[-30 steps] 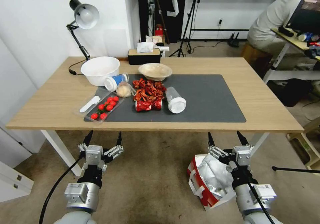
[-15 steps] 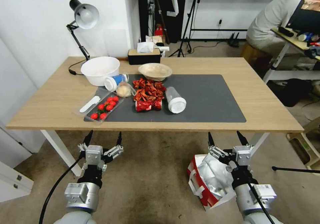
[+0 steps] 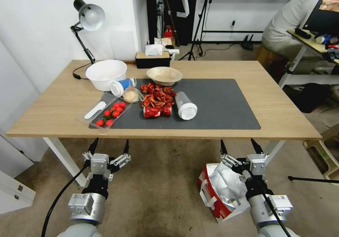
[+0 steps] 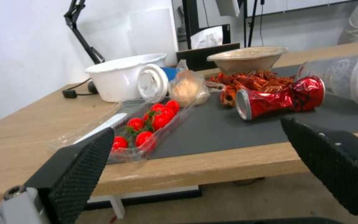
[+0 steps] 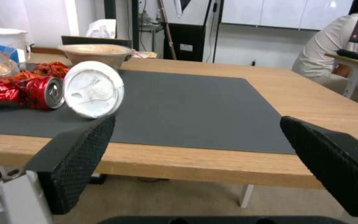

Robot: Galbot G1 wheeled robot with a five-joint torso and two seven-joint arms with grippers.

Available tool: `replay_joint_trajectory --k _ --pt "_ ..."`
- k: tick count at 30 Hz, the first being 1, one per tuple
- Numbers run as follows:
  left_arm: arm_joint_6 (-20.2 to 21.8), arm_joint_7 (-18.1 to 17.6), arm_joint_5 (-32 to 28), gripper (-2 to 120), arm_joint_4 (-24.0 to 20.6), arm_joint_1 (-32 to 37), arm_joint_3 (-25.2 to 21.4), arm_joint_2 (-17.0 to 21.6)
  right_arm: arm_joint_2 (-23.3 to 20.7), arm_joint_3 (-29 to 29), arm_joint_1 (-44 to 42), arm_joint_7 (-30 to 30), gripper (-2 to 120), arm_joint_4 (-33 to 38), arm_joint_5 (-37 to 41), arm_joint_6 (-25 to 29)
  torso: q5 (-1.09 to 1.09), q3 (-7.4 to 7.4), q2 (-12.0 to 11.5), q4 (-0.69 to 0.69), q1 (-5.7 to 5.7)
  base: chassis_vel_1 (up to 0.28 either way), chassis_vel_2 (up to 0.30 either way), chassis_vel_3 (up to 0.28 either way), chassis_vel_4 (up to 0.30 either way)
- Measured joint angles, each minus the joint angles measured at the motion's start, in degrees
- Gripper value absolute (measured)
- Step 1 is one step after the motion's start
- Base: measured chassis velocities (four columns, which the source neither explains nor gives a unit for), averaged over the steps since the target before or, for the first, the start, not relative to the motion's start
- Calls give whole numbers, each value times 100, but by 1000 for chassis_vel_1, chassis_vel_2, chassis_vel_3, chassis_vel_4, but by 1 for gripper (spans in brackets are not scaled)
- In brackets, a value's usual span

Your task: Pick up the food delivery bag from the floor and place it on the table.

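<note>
The food delivery bag [image 3: 219, 191] stands open on the floor at the lower right of the head view, red-sided with white handles and crumpled silver lining showing. My right gripper [image 3: 242, 147] hovers open right above the bag's far edge, partly covering it, with nothing between its fingers [image 5: 75, 161]. My left gripper [image 3: 109, 146] is open over bare floor at the lower left, its fingers [image 4: 77, 172] wide apart. Both point toward the front edge of the table [image 3: 279, 106], a light-wood top with a dark grey mat [image 3: 219, 102].
The mat's left half holds a beige bowl [image 3: 164, 75], a tomato tray [image 3: 110, 114], red crayfish shells [image 3: 157, 95], a crushed red can [image 3: 157, 111] and a lying clear cup [image 3: 186, 105]. The mat's right half is bare. White table legs [image 3: 65, 159] flank the grippers.
</note>
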Motion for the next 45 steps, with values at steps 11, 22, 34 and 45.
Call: replay_joint_trajectory --k 11,22,34,45 --pt "-20 -28 -8 100 22 -3 15 0 -3 -3 3 1 100 0 9 -6 0 0 0 0 0 0 0 0 0" --pt "-281 -1555 -813 100 785 -119 784 187 -435 -667 232 155 100 108 894 -889 5 1 -1 -2 1 0 0 0 0" --pt "-170 -1486 -913 100 413 192 748 162 -431 -682 270 115 100 -19 673 -885 0 0 -1 0 -1 0 0 0 0" --pt "-468 -1228 -1104 100 225 269 657 146 -240 -598 203 248 100 55 488 -788 0 0 0 0 -1 0 0 0 0"
